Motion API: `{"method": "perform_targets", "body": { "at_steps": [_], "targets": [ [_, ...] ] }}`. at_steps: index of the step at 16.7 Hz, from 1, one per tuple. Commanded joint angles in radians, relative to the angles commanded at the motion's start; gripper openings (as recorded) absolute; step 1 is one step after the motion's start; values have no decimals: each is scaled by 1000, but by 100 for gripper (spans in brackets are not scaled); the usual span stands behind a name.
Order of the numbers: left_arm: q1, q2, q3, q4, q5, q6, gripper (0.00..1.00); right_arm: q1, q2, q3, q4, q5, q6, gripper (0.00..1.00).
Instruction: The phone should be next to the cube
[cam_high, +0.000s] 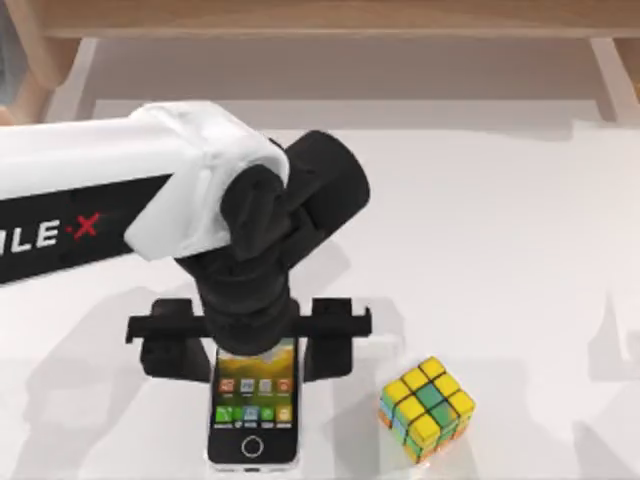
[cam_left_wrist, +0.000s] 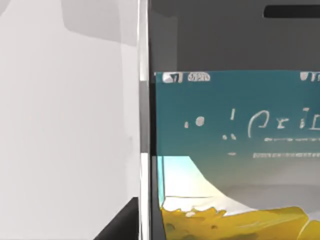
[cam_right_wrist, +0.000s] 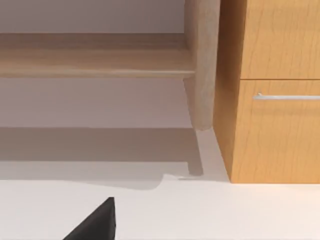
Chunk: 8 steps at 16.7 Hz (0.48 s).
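Left hand (cam_high: 250, 345) released, straddling phone (cam_high: 253, 415) | phone lengthwise front-to-back, home button nearest | cube (cam_high: 427, 409) just right, apart

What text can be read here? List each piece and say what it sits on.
"ILE X": partial white lettering, with a red X, on the black band of the white left arm.
Icon labels on the phone screen: too small to read.
White lines on the phone's screen in the left wrist view: blurred, unreadable.
Cube: no text.
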Motion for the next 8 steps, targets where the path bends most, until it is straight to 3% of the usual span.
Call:
{"method": "perform_targets", "body": {
  "at_steps": [8],
  "targets": [
    [1, 3, -1, 6, 0, 0, 0, 0, 0, 0, 0, 0, 0, 100]
  ]
}}
